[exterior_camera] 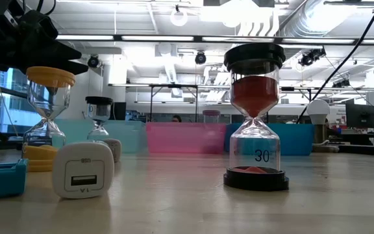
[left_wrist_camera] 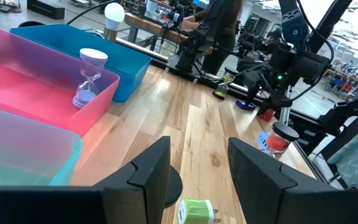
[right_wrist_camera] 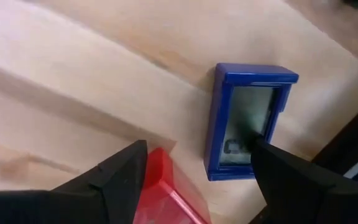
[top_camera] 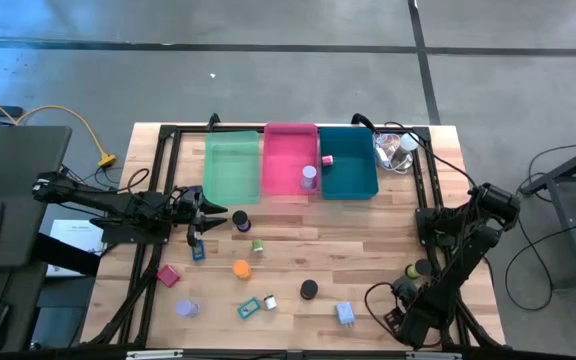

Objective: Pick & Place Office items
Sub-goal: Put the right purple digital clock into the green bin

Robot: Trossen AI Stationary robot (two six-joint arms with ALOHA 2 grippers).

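Observation:
My right gripper [right_wrist_camera: 197,149] points down near the table's near right corner [top_camera: 405,318], open. Under it lie a red block [right_wrist_camera: 166,196], close against one finger, and a blue rectangular item [right_wrist_camera: 247,121] by the other. My left gripper [left_wrist_camera: 197,180] stands open and level at the table's left [top_camera: 208,215], near a green item [left_wrist_camera: 194,211] and next to a dark cylinder [top_camera: 241,222]. Other office items lie loose on the wood: an orange one [top_camera: 241,268], a black-capped hourglass with red sand [exterior_camera: 258,117], a pink block [top_camera: 168,275] and a white charger [exterior_camera: 83,170]. My right gripper has the red block [right_wrist_camera: 157,180] against the inner side of one finger [right_wrist_camera: 120,177] as seen from above. Whether they touch, I cannot tell. The other finger stands apart from the block.
Three trays stand side by side at the far edge: green [top_camera: 230,165], pink [top_camera: 290,150] with a purple hourglass [left_wrist_camera: 89,78] in it, and teal [top_camera: 353,175]. A white light bulb [top_camera: 396,150] sits at the far right. Black frame rails run along both sides.

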